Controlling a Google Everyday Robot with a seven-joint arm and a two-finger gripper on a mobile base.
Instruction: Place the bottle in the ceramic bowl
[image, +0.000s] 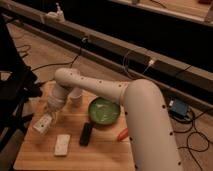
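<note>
The bottle (42, 123), whitish with a pale label, is held tilted above the left edge of the wooden table (100, 157). My gripper (52, 107) is right at the bottle's upper end, coming down from the white arm (115, 92) that arches over the table. The ceramic bowl (104, 111), green and glossy with a dark rim, sits at the table's middle, to the right of the gripper and apart from the bottle. Nothing shows inside the bowl.
A small translucent white cup (75, 96) stands just behind the gripper. A flat white block (62, 144) and a black oblong object (86, 134) lie near the front. A small orange thing (121, 134) lies by the arm. Cables run on the floor.
</note>
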